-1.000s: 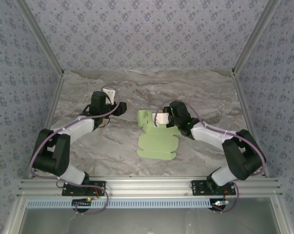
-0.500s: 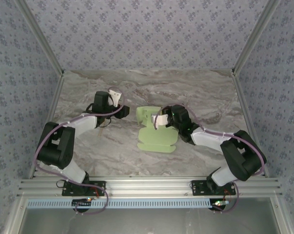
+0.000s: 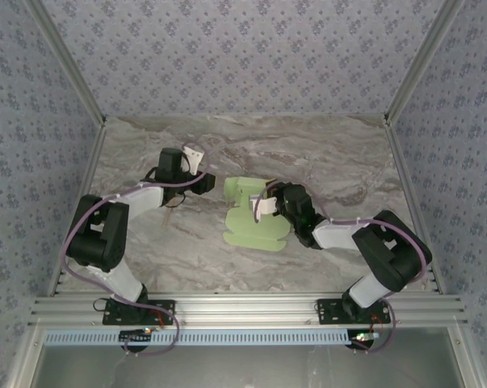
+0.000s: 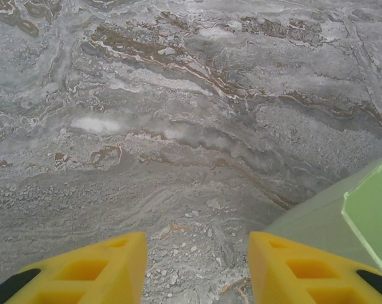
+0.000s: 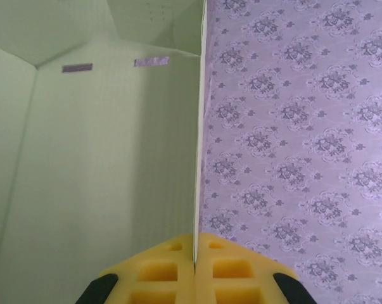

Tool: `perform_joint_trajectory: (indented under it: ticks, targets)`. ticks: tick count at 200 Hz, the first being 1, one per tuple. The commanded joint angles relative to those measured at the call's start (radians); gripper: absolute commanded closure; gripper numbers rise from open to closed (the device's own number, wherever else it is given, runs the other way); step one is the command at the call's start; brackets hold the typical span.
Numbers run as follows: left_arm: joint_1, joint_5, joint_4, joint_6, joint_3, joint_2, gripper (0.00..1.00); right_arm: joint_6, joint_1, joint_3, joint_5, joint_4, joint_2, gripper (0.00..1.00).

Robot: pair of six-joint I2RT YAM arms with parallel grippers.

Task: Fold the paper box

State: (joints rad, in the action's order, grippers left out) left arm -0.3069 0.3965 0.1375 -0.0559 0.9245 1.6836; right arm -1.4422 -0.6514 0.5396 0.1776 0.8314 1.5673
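So the pale green die-cut card sheet, the paper box (image 3: 255,230), lay mid-frame in the top view. Its long axis ran roughly top to bottom, and the upper flap looked bent upward. The right gripper (image 3: 264,207) was pinched tight on a card edge, clear in the wrist view (image 5: 195,253). The left gripper (image 3: 201,168) sat just upper left of the sheet, jaws apart, holding nothing. There was plenty of bare grey marble-look tabletop (image 3: 146,242) all around, with flowery blue-grey wallpaper walls (image 3: 243,56) boxing it in.
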Motion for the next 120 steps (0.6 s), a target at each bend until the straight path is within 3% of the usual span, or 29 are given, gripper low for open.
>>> perform_joint_trajectory:
  ticks: [1,120]
  targets:
    - [0.011,0.009,-0.018,0.029,0.036,0.008,0.55,-0.044,-0.017,-0.029,0.041,0.124,0.023,1.00]
    - [0.006,0.148,-0.168,0.150,0.145,0.136,0.55,-0.024,-0.023,-0.061,0.067,0.144,0.008,1.00]
